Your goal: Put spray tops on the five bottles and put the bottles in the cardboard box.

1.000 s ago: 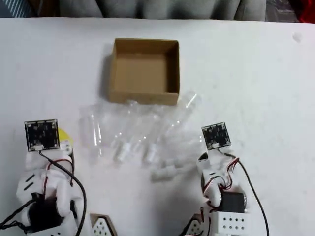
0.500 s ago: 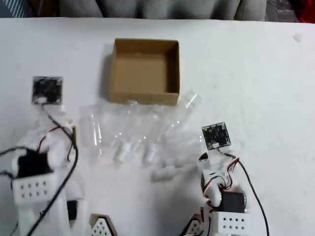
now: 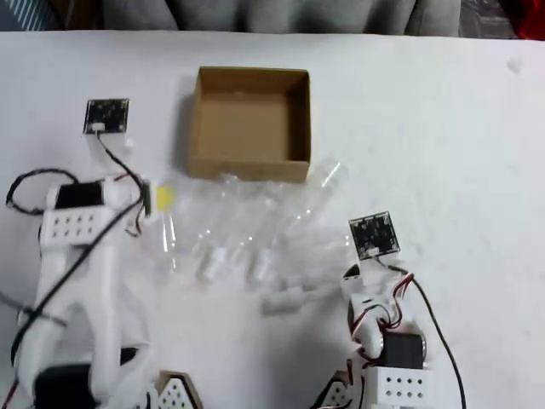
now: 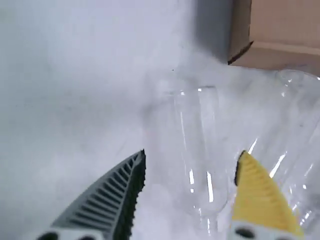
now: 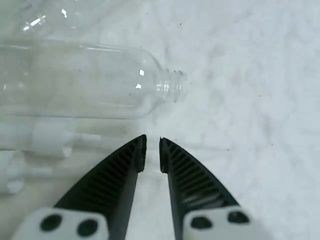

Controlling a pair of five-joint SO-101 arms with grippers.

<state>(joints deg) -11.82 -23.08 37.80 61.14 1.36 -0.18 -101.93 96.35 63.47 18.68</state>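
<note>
1. The white table [image 3: 443, 128] carries everything; all the task's things lie near its middle.
2. The left arm [image 3: 77, 256] has swung up from the table's near edge and stretched out toward the end bottle of the row. I judge that this opens the first pick-up.
3. The cardboard box [image 3: 247, 169] stands open and empty, just beyond the bottles, so no bottle is packed yet.
4. The right arm [image 3: 375, 315] has not moved.
5. The clear bottles [image 3: 247, 221] lie on their sides in a loose row between the box and the arms. One bottle [image 5: 85, 82] shows a bare threaded neck.
6. The left gripper [image 4: 192, 157] hangs over the end bottle [image 4: 197, 135] with its jaws wide apart, one on each side, gripping nothing.
7. The right gripper [image 5: 150, 142] has its jaws almost together and holds nothing.
8. The white spray tops [image 5: 45, 137] lie loose beside the bottles.
</note>
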